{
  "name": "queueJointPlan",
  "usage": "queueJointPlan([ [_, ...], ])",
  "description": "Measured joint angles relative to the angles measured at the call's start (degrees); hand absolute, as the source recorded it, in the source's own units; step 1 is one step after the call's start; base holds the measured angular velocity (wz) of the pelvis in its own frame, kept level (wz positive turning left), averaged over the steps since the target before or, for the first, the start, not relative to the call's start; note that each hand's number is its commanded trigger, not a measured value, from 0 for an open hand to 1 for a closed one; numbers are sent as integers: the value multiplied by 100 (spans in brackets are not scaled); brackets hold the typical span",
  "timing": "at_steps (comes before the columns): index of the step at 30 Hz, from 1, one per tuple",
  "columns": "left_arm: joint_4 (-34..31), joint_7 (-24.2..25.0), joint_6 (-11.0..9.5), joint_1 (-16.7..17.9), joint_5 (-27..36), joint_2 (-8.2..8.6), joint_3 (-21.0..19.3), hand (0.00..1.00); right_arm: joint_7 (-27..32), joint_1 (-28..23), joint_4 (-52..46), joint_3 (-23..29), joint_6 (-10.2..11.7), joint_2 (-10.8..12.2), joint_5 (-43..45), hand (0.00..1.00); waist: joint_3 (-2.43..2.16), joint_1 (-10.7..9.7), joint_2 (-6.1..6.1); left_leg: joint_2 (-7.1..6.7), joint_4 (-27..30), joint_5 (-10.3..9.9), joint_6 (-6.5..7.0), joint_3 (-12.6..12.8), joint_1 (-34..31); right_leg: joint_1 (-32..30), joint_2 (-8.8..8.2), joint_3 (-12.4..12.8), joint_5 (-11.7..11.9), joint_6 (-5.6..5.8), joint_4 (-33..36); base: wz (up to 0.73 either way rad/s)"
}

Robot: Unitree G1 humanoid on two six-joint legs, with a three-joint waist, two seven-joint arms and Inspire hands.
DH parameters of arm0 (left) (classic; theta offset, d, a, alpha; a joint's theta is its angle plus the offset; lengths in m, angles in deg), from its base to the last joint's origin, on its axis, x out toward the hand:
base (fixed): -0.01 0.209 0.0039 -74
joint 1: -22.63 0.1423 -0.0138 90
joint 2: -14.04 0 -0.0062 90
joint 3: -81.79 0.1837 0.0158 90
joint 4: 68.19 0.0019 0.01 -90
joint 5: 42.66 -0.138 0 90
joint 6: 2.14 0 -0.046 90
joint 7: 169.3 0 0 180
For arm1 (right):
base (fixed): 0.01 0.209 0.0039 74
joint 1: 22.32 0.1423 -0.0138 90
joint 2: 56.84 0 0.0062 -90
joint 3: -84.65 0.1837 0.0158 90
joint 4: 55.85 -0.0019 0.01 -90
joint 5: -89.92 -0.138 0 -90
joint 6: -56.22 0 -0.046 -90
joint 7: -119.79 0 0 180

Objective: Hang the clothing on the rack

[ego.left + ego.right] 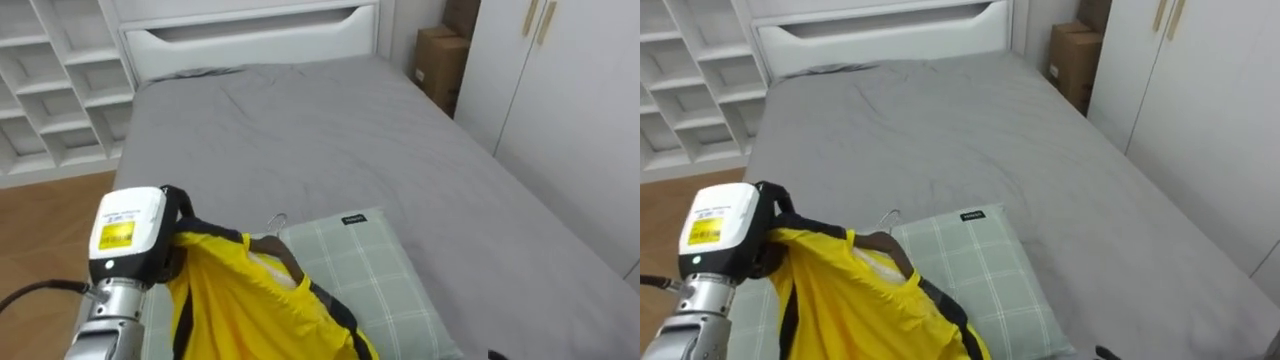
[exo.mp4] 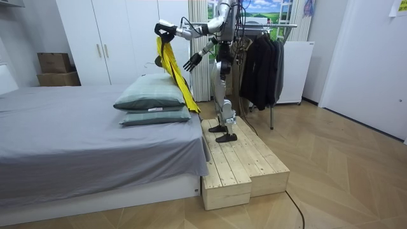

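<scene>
Left hand (image 1: 135, 235) raised, fingers curled on yellow shirt (image 1: 240, 300). Shirt hangs long-axis down below it, above pillow (image 1: 370, 270). Right hand (image 2: 193, 60) lower, spread, empty. Clothes rack (image 2: 280, 25) well behind holding hand, so turn likely needed.

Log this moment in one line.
stand: platform by bed | left hand: holds shirt on hanger by pillow | right hand: open | hung: no

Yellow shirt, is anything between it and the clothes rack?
Only the robot's own body: the yellow shirt hangs from the left robot hand over the pillows; the clothes rack stands behind the robot.
</scene>
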Motion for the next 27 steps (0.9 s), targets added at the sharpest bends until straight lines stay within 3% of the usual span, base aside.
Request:
queueJointPlan([
  [7,-278,-149,-101,-5,-387,-42,27,100,115,71,-688,-236,47,-86,189,0,1,118,-16,-3,0,0,0,-2,-18,12,-1,8,-1,0,3,1],
  [11,-623,-484,-115,-36,-475,-292,253,100,304,114,-1023,-542,53,-137,364,0,-2,167,-5,2,4,0,0,-2,-20,11,1,10,-1,-1,7,0],
  [15,-862,-627,-141,-36,-461,-393,254,100,306,135,-1396,-625,53,-136,544,0,-6,158,28,2,14,0,0,-6,-11,31,-6,-11,2,-2,14,0],
  [27,-1432,-666,19,-36,-488,-420,360,100,423,141,-2065,-786,11,-129,278,0,-1,253,212,8,17,0,-1,-30,-31,9,-4,-62,3,-4,38,0],
])
